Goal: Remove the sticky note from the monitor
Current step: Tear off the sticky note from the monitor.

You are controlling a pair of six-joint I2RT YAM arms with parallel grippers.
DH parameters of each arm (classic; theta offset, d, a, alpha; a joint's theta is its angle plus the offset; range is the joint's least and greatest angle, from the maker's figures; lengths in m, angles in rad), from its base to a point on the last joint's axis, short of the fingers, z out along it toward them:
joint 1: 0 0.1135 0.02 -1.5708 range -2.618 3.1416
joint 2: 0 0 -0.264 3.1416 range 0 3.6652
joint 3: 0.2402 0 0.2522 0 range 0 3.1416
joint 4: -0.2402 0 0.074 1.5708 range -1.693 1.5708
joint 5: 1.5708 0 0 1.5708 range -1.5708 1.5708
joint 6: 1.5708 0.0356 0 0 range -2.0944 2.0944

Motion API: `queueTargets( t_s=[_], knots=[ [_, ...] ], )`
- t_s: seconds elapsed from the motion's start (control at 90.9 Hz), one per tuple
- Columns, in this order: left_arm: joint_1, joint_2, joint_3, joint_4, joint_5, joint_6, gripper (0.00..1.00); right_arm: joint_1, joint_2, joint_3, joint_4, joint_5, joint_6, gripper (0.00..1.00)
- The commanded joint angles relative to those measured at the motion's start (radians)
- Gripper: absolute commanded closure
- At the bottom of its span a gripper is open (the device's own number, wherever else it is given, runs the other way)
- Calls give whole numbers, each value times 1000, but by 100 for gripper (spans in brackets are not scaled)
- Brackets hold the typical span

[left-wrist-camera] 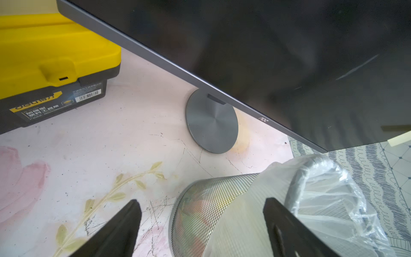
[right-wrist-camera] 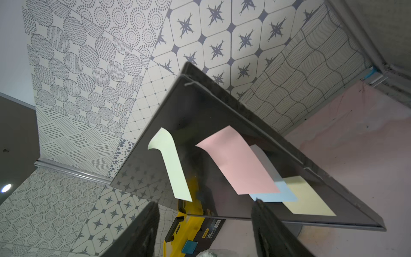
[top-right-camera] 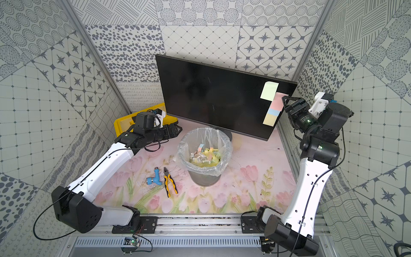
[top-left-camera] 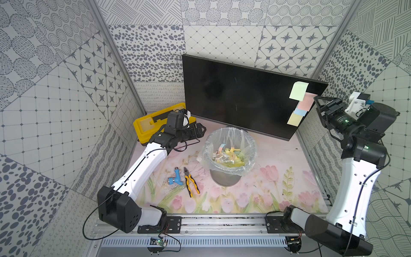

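The black monitor [top-left-camera: 233,95] [top-right-camera: 211,93] stands at the back of the table. Several sticky notes overlap down its right edge: green [top-left-camera: 298,90], pink [top-left-camera: 305,102], blue [top-left-camera: 300,113] and yellow [top-left-camera: 294,120]. My right gripper [top-left-camera: 317,104] [top-right-camera: 284,103] hovers just right of the pink note, open, with nothing between its fingers. In the right wrist view the pink note [right-wrist-camera: 240,162] and green note [right-wrist-camera: 175,169] curl off the screen just ahead of that gripper [right-wrist-camera: 205,203]. My left gripper [top-left-camera: 203,130] [left-wrist-camera: 201,201] is open and empty, well above the table by the bin.
A mesh bin [top-left-camera: 206,146] with a plastic liner holds crumpled notes in front of the monitor's round stand base [left-wrist-camera: 211,124]. A yellow toolbox [top-left-camera: 151,124] lies at the back left. Yellow-handled pliers [top-left-camera: 190,180] and a blue fitting [top-left-camera: 175,178] lie on the floral mat.
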Motion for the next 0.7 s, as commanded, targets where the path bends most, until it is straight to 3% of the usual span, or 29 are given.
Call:
queueTargets(
  t_s=[0.0,0.209,0.693],
  knots=[
    [-8,0,11,-46,28,44,10,2,-24,-25,108,-69,61,33],
    [-8,4,4,-44,24,39,10,59,4,-29,133,-65,84,46],
    [-8,-3,-37,-26,50,13,11,157,72,19,138,5,62,48]
  ],
)
